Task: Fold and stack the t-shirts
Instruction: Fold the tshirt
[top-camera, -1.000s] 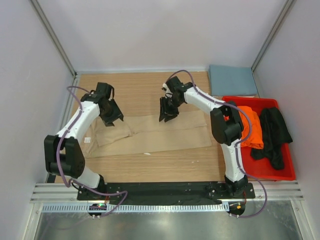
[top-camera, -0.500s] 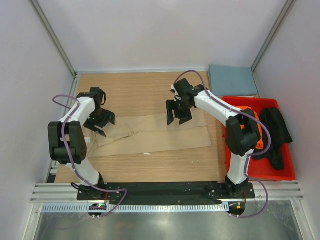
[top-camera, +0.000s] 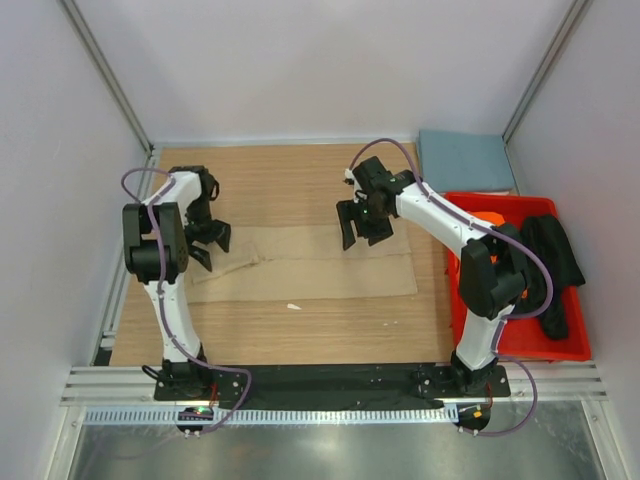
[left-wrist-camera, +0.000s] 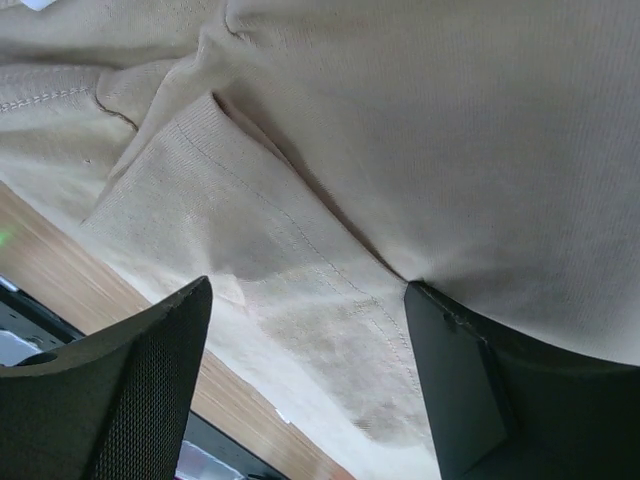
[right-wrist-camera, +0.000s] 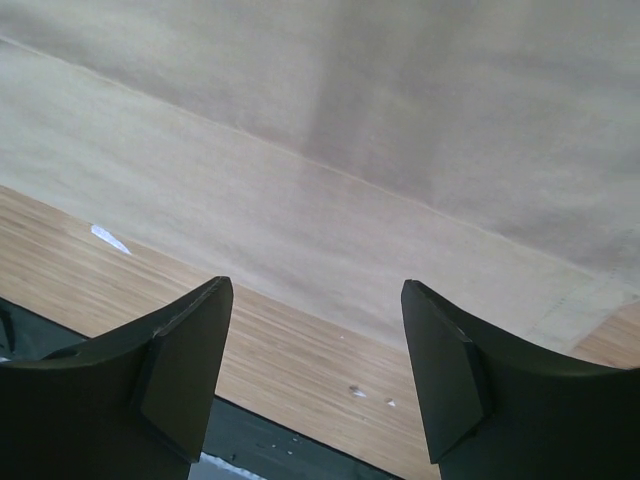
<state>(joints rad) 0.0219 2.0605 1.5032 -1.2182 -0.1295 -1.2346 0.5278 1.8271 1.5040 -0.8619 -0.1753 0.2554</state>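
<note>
Cloth, soft and light, with no stiffness at all: the tan shirt (top-camera: 310, 270) lies as a long flat band across the middle of the table (top-camera: 290, 180), and I'd say it will sag and slide wherever only one layer gets pinched. It isn't fragile and won't slip much on the wood. The best places to hold look like the doubled edges or the two ends, taking every layer at once.

The left gripper (top-camera: 205, 243) is at the left end of the band with its jaws spread wide and nothing between them. Its wrist view shows a sleeve (left-wrist-camera: 240, 230) and its stitched hem right under the gap, close below, with neither finger clamping it.

The right gripper (top-camera: 360, 225) is also wide open and empty, above the band's upper right part. Its own view shows smooth cloth and a long folded edge running under the fingers, then bare wood nearer the camera.

Off to the right, the orange shirt (top-camera: 505, 255) and black shirt (top-camera: 550, 260) are heaped in the bin (top-camera: 560, 352). The blue-grey shirt (top-camera: 465, 160) lies flat at the upper right corner.
</note>
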